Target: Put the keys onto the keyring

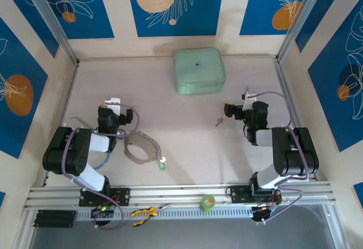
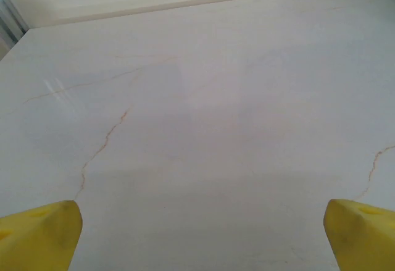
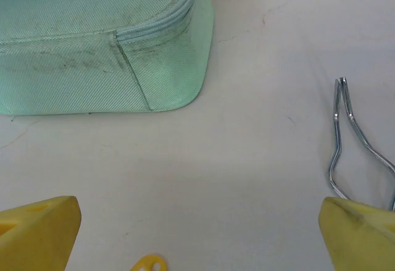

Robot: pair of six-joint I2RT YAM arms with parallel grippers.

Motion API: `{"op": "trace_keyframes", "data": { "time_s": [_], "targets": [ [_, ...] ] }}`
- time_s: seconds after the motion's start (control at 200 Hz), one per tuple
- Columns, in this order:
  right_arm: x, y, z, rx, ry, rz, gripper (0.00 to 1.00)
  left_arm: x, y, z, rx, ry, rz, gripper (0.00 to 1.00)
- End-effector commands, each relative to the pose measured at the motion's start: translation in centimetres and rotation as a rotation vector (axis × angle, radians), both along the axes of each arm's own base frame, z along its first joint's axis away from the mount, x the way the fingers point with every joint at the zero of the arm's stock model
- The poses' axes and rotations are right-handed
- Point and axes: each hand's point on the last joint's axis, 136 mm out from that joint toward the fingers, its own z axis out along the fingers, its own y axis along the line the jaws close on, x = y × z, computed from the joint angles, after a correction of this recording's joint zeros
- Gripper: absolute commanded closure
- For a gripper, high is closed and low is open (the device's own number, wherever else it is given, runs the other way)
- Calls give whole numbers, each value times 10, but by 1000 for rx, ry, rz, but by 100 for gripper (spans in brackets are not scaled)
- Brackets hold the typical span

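Nearer than the mint case (image 1: 198,71), left gripper (image 2: 200,237) and right gripper (image 3: 197,234) hover with jaws spread and empty, so threading seems unstarted: first grasp a key (image 1: 219,122), then the keyring (image 1: 142,147).

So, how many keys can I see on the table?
2. The green-headed key lies at the near-right end of the keyring; the other key lies just left of the right gripper. More may be hidden under the arms.

cloth case (image 3: 92,42), slightly glossy tbl (image 2: 197,129), shiny metal wire (image 3: 336,123)
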Motion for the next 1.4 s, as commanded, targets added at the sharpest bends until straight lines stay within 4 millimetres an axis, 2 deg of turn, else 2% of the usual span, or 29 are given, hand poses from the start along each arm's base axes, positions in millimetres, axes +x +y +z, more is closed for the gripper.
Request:
{"op": "trace_keyframes", "data": {
  "time_s": [0.0, 1.395],
  "targets": [
    [5, -1, 3, -2, -6, -8, 1, 4, -1, 10, -1, -26, -18, 0],
    [4, -1, 5, 9, -15, 1, 1, 5, -2, 9, -28, -16, -39, 0]
  ]
}}
